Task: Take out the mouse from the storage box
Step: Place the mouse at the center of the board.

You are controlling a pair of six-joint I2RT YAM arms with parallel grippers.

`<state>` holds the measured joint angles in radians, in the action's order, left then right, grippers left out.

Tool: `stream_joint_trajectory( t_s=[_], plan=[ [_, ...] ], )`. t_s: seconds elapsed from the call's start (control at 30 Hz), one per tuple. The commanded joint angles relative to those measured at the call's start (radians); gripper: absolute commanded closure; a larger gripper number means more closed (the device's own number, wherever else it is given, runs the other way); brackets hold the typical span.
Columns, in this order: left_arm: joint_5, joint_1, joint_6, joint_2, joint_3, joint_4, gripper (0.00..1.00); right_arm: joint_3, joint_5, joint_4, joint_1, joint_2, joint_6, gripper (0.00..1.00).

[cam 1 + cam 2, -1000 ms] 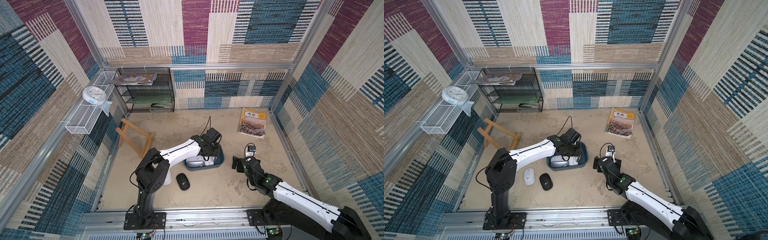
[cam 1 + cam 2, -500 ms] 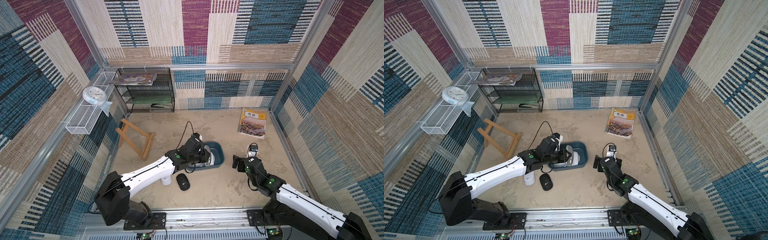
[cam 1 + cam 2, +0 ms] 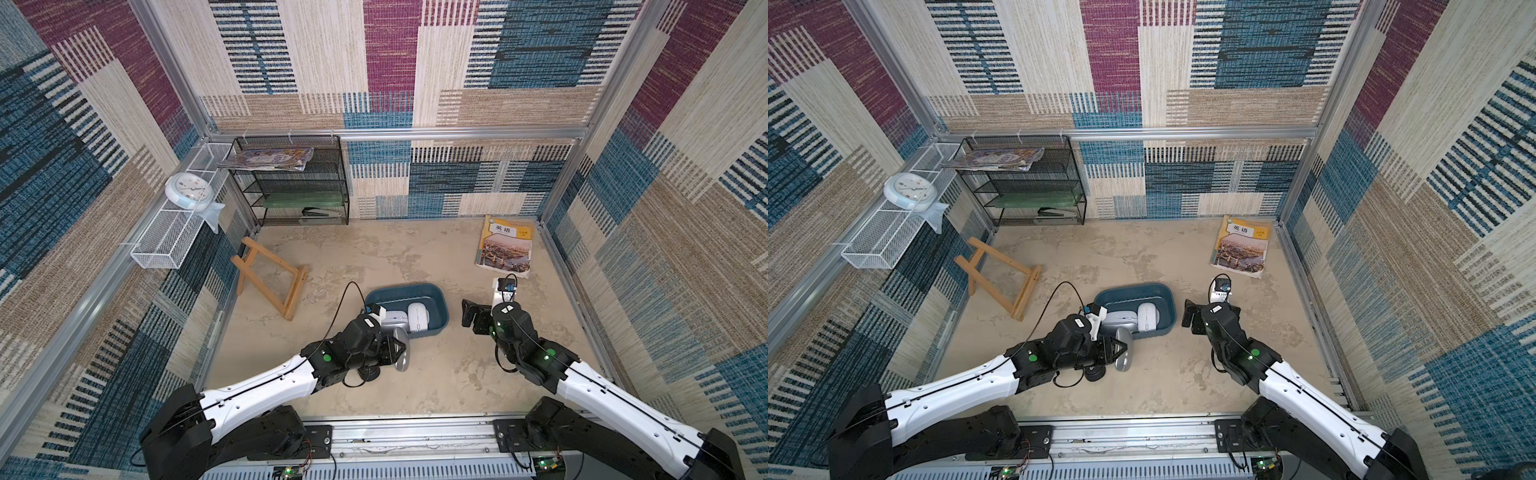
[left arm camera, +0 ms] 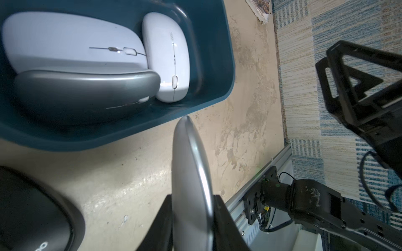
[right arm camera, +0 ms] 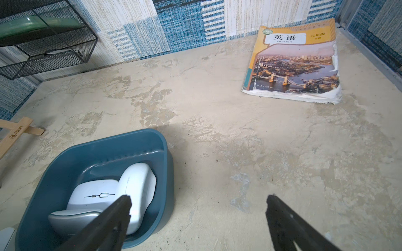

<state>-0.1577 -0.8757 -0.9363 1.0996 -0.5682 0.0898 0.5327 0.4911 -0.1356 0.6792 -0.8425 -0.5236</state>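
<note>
Left gripper [image 4: 191, 202]: jaws stood narrow, pinching a silver mouse [image 4: 189, 160] edgewise, outside the storage box [image 3: 399, 293], just beside its near rim; clearance above the table [image 3: 436, 374] was unclear. Risk: the smooth shell could pivot or slip, or land on the black mouse [image 4: 32, 208] nearby. Bare table lay toward the right gripper [image 5: 199, 202], which gaped empty.
</note>
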Motion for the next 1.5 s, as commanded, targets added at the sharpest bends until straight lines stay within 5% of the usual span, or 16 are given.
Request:
stream_joint_trajectory(
  t_s=[0.0,0.37,1.0,1.27,1.47],
  plan=[
    [-0.019,-0.008,-0.016,-0.006,0.03,-0.007,0.71,0.016,-0.016,-0.004,0.0,-0.018,-0.011,0.0],
    [-0.005,-0.04,0.002,-0.019,0.061,0.057,0.71,-0.004,-0.077,0.033,0.0,-0.035,-0.081,0.0],
    [-0.017,-0.095,0.01,0.272,-0.046,-0.012,0.73,-0.009,-0.101,-0.006,0.0,-0.005,-0.095,0.02],
    [-0.027,-0.095,0.014,0.339,-0.082,-0.017,0.62,0.002,-0.102,-0.03,0.0,-0.007,-0.09,0.02],
    [0.019,-0.095,0.017,0.306,-0.082,0.026,0.44,0.012,-0.109,-0.013,0.001,-0.028,-0.082,0.02]
  ],
)
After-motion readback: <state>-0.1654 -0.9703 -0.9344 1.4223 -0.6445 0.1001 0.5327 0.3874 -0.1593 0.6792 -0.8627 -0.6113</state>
